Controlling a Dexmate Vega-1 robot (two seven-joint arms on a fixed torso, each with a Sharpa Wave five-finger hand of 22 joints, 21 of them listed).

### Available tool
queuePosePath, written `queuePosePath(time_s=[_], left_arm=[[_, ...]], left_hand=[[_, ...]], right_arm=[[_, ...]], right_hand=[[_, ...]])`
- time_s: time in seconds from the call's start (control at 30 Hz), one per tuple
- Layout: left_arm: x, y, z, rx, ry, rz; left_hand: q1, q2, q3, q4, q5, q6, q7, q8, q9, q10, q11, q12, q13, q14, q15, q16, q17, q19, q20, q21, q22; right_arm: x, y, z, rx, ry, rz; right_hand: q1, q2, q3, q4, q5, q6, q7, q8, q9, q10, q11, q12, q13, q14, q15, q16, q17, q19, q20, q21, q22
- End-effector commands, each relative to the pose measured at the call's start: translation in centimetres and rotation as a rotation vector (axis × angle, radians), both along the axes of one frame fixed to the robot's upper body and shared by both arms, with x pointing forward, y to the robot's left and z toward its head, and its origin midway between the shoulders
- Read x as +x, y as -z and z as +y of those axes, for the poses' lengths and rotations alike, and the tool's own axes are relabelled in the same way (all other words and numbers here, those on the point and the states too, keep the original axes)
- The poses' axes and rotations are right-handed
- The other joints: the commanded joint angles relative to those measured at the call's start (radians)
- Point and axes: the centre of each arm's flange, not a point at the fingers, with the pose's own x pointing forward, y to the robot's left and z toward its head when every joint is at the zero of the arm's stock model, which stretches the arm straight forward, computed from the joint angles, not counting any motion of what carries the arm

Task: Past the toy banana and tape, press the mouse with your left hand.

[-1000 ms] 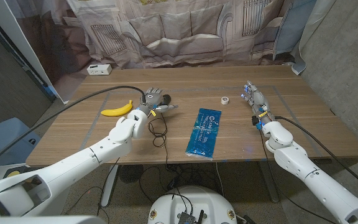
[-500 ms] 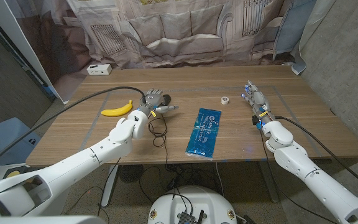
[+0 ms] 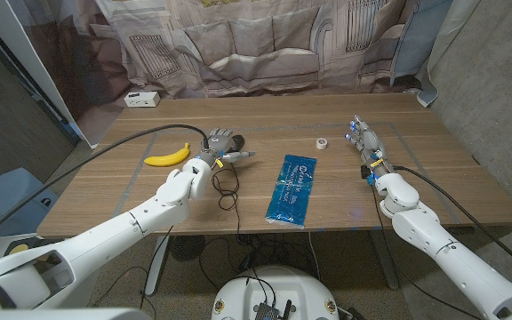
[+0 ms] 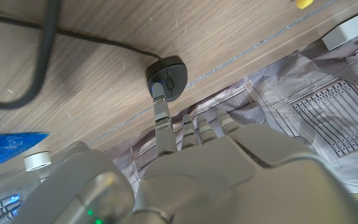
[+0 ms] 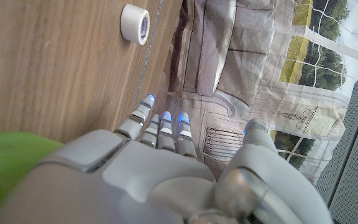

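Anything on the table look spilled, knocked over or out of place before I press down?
Nothing stands out. The toy banana, the tape and the blue pack lie intact on the wood, nothing spilled. The mouse sits upright under a fingertip of the left hand, its cable trailing loosely toward the near edge. The right hand holds nothing.

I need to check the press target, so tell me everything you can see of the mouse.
The mouse is small, black and rounded, of smooth plastic by its look, lying on the wooden table. A dark cable runs off from it. One outstretched finger of the left hand reaches onto it in the left wrist view.
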Motion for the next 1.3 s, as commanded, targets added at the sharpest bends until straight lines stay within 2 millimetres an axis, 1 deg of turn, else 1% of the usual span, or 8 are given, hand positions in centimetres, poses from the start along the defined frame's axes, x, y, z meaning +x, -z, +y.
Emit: queuePosePath(time_s=[0.03, 0.5, 0.73, 1.3], left_arm=[[0.24, 0.32, 0.08, -0.005, -0.008, 0.017], [0.38, 0.56, 0.20, -0.007, -0.010, 0.034], [0.39, 0.65, 0.24, -0.002, -0.013, 0.042], [0.13, 0.79, 0.39, -0.010, -0.002, 0.043]], left_hand=[[0.003, 0.012, -0.009, 0.002, 0.004, 0.005, -0.004, -0.002, 0.005, 0.005, -0.001, 0.007, 0.000, 0.006, -0.002, 0.010, 0.003, 0.009, 0.003, 0.003, 0.004], [0.004, 0.014, -0.009, 0.001, 0.004, 0.006, 0.000, -0.004, 0.005, 0.009, 0.004, 0.008, 0.000, 0.011, -0.001, 0.010, 0.003, 0.007, 0.005, 0.002, 0.004], [0.005, 0.015, -0.010, 0.000, 0.004, 0.013, 0.000, -0.004, 0.006, 0.016, 0.000, 0.011, 0.000, 0.023, -0.005, 0.013, 0.003, 0.008, 0.005, 0.002, 0.004], [0.007, 0.016, -0.012, -0.001, 0.004, 0.019, 0.002, -0.005, 0.006, 0.026, 0.003, 0.014, 0.000, 0.032, -0.006, 0.014, 0.003, 0.011, 0.008, 0.003, 0.004]], right_arm=[[0.02, 0.28, -0.02, 0.006, 0.003, 0.011], [-0.13, 0.31, -0.03, 0.009, 0.009, 0.012], [-0.12, 0.23, 0.02, 0.002, 0.007, 0.009], [-0.31, 0.02, -0.01, 0.009, 0.015, 0.012]], right_hand=[[0.001, 0.007, -0.003, -0.002, -0.001, 0.009, 0.002, -0.003, 0.003, 0.012, -0.003, -0.003, 0.001, -0.001, 0.008, -0.001, 0.003, 0.002, 0.002, -0.003, 0.003], [0.002, 0.008, -0.003, -0.002, -0.001, 0.010, 0.003, -0.002, 0.003, 0.012, -0.002, -0.003, 0.001, -0.001, 0.009, -0.001, 0.003, 0.002, 0.001, -0.003, 0.003], [0.002, 0.008, -0.003, -0.002, -0.001, 0.011, 0.003, -0.002, 0.003, 0.013, -0.002, -0.003, 0.001, -0.001, 0.009, -0.001, 0.003, 0.002, 0.001, -0.003, 0.003], [0.002, 0.008, -0.003, -0.002, -0.001, 0.012, 0.003, -0.002, 0.003, 0.013, -0.003, -0.004, 0.001, -0.001, 0.009, -0.002, 0.003, 0.001, 0.002, -0.003, 0.003]])
